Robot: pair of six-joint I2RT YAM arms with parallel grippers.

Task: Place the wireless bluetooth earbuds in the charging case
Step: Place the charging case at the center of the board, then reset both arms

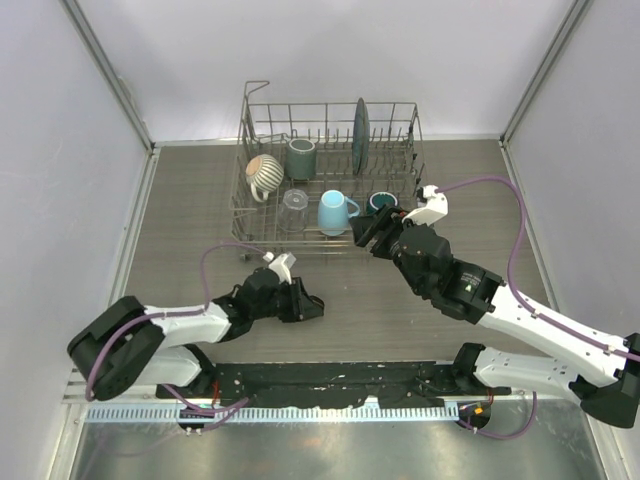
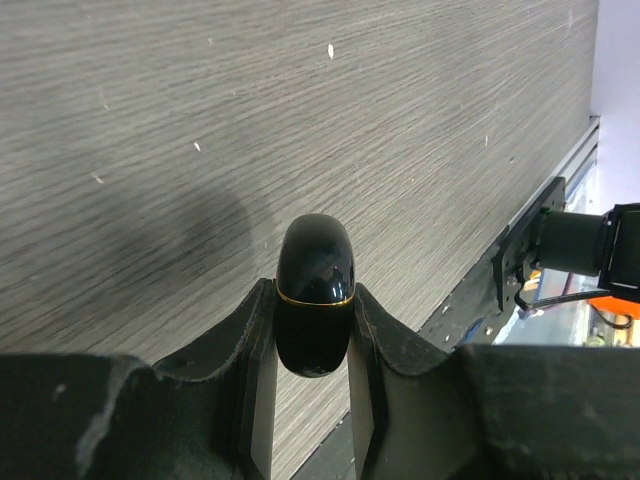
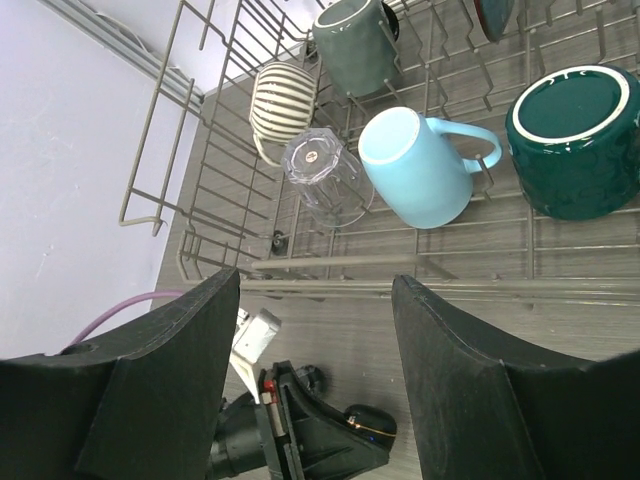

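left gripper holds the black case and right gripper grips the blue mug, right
No. The right gripper is open and empty; the blue mug lies untouched in the rack, per the right wrist view. The left gripper does hold the black case.

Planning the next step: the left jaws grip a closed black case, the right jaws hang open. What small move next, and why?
Probably lower the right gripper, jaws open, onto the case to lift its lid: it looks shut, the left gripper clamps it, and no earbuds show.

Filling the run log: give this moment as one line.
left gripper: shut on closed case | right gripper: open, empty, by rack | earbuds: not seen
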